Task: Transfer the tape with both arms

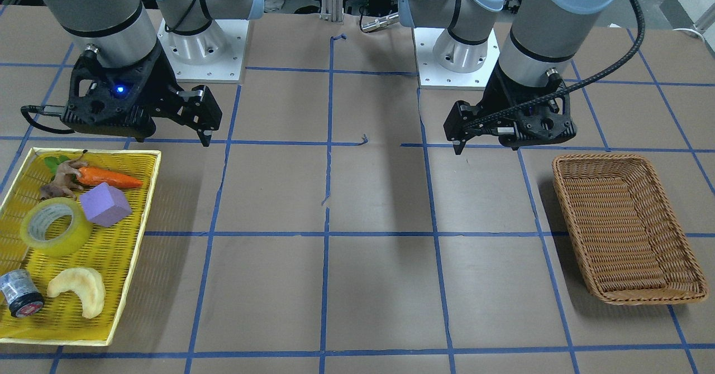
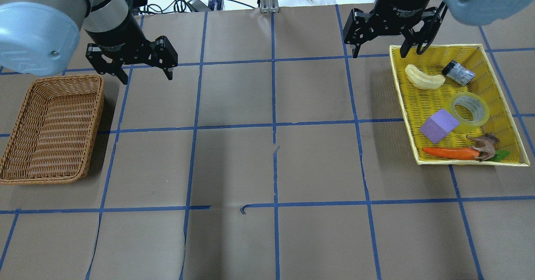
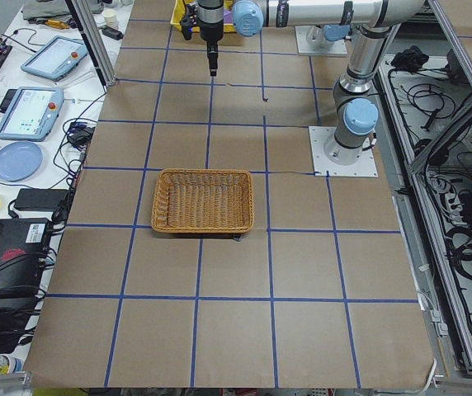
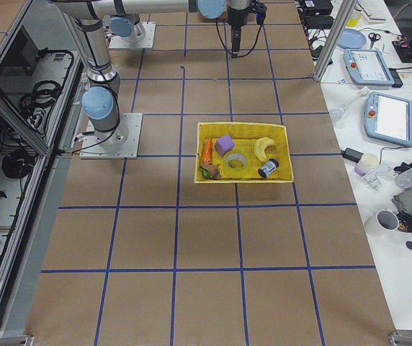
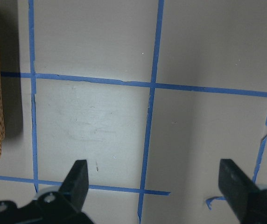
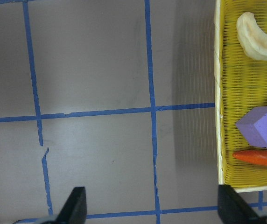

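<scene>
The tape [image 2: 469,109] is a translucent yellow roll lying flat in the yellow tray [image 2: 401,104], beside a purple cube [image 2: 439,125]. It also shows in the front view [image 1: 56,226] and the right side view [image 4: 235,161]. My right gripper [image 2: 379,55] is open and empty, hovering over the table just outside the tray's far left corner. Its wrist view [image 6: 153,207] shows the tray's edge on the right. My left gripper [image 2: 147,78] is open and empty above the table, beside the far corner of the wicker basket [image 2: 96,117]. Its wrist view [image 5: 154,186] shows bare table.
The tray also holds a carrot [image 2: 449,152], a toy animal [image 2: 485,145], a pale curved pastry [image 2: 424,79] and a small grey-black cylinder with a red end [image 2: 458,72]. The brown table between basket and tray bears only blue tape lines.
</scene>
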Robot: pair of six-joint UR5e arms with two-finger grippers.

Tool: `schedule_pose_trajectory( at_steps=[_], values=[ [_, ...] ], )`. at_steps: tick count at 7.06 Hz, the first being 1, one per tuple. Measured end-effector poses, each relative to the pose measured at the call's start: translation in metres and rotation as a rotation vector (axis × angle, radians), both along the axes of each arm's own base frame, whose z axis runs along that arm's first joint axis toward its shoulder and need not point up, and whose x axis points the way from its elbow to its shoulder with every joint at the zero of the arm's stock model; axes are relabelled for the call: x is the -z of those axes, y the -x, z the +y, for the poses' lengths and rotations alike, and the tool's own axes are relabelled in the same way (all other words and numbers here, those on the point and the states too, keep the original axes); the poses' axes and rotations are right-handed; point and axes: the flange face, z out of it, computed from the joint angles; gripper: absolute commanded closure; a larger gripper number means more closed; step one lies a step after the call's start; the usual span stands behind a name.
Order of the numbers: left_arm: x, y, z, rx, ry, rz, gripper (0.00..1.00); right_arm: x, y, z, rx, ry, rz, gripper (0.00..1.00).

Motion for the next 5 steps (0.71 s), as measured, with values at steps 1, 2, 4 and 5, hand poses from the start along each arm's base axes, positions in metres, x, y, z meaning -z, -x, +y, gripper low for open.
schedule_pose_trajectory(
  at_steps=[1,2,4,5],
  values=[
    [0.0,-0.0001,0.0,0.0,0.0,0.0,0.0,0.0003,0.0,-0.0005,0.0,-0.001,0.0,0.0],
    [0.0,-0.0001,0.0,0.0,0.0,0.0,0.0,0.0001,0.0,-0.0005,0.0,-0.001,0.001,0.0],
    [-0.0004,0.0002,0.0002,0.0,0.001,-0.001,0.0,0.0003,0.0001,-0.0012,-0.002,-0.002,0.0,0.0],
    [-0.0002,-0.0002,0.0001,0.0,0.001,-0.001,0.0,0.0012,0.0018,-0.0026,-0.007,-0.002,0.001,0.0]
  ],
)
